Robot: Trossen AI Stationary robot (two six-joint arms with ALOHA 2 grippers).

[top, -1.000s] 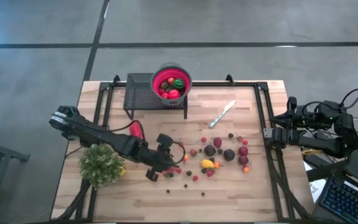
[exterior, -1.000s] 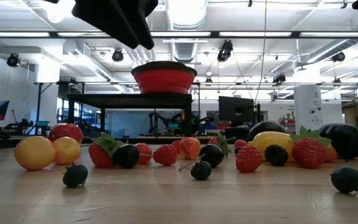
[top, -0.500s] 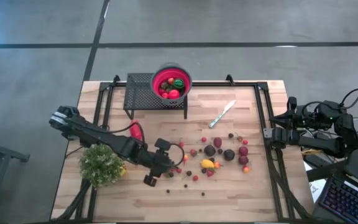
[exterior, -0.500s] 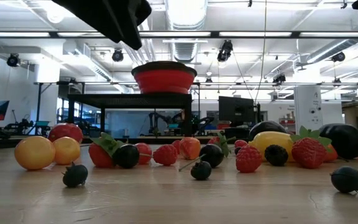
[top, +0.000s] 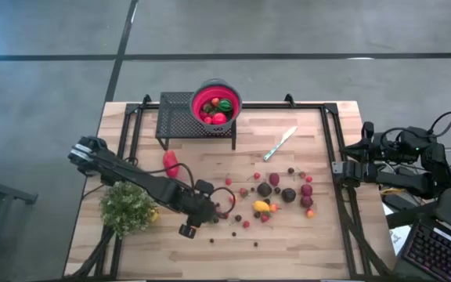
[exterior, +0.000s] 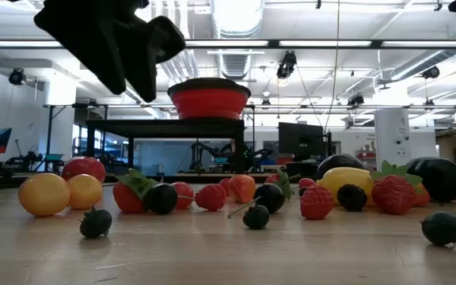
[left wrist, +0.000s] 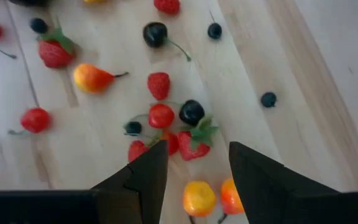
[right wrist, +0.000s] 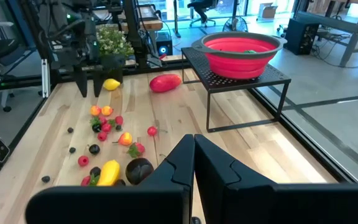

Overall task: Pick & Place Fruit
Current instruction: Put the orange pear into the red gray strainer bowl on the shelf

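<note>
A red bowl holding a few pieces on a black mesh stand is shown whole from above; its contents are hidden in the low view. Small glossy round and pebbled fruit is scattered on the pale wooden table. The left gripper is held above a strawberry cluster, fingers apart, empty. The right gripper is parked at the table's right edge, fingers together.

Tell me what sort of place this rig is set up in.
Probably a robotics lab or workshop: a bare concrete floor around the wooden table, exposed ceiling ducts overhead, and office chairs at workbenches behind.
</note>
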